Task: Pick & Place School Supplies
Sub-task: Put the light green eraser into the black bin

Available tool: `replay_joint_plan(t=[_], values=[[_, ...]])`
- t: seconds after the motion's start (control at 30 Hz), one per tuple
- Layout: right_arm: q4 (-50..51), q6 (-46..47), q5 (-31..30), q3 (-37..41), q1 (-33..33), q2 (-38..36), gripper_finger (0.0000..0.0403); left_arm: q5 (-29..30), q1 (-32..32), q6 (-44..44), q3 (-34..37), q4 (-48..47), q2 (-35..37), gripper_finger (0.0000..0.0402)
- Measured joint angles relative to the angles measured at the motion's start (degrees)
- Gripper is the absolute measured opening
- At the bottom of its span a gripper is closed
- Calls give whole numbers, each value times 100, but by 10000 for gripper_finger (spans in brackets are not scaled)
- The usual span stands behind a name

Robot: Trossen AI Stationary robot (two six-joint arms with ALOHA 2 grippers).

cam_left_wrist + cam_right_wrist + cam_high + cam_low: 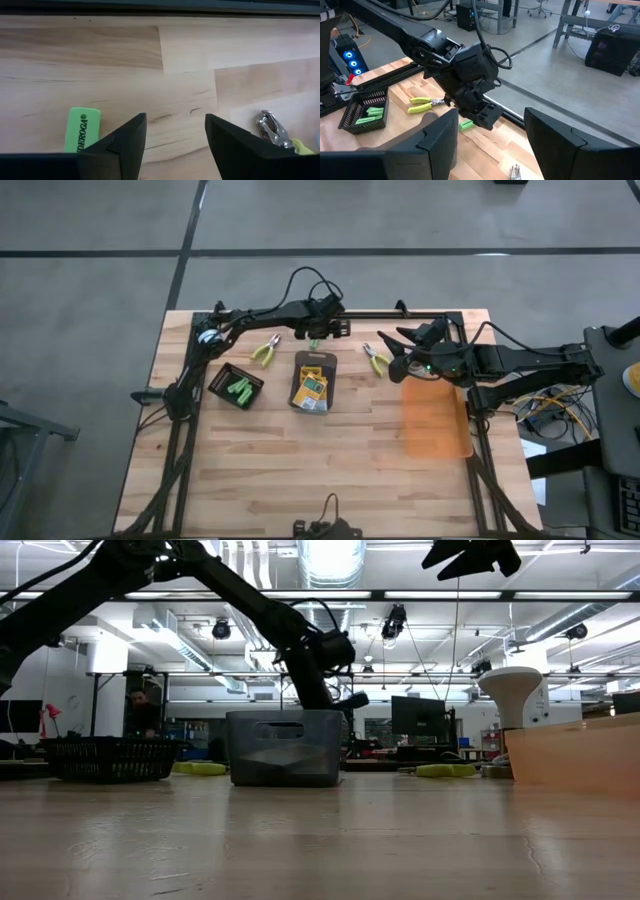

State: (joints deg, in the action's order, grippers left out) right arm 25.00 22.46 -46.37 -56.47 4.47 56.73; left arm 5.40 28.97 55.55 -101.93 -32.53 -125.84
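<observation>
My left gripper (175,136) (316,333) is open near the table's far edge, pointing down above bare wood. A bright-green stick (81,130) (313,343) lies flat just beside one finger, apart from it. One pair of yellow-green-handled pliers (265,352) lies toward the left, another (378,360) (272,130) toward the right. Yellow-and-green crayon boxes (312,388) lie in the dark grey tray (316,361). More green sticks (239,390) lie in a black mesh basket (222,383). My right gripper (490,132) (395,350) is open, raised beside the right pliers.
An orange see-through bin (436,420) (580,755) stands on the table's right side. In the low view the grey tray (283,747) and basket (110,758) stand ahead. A black rail (420,313) runs along the far edge. Bare wood fills the near half.
</observation>
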Motion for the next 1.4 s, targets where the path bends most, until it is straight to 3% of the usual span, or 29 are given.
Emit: replay_joint_plan(t=[0.93,1.27,1.4], values=[[0,0,-1,0,-2,0,224,-126,140,109,566,-456,44,207],[0,0,0,0,1,0,224,267,232,266,573,-970,62,206],[0,0,-1,0,0,0,224,718,248,484,596,-1421,110,206]])
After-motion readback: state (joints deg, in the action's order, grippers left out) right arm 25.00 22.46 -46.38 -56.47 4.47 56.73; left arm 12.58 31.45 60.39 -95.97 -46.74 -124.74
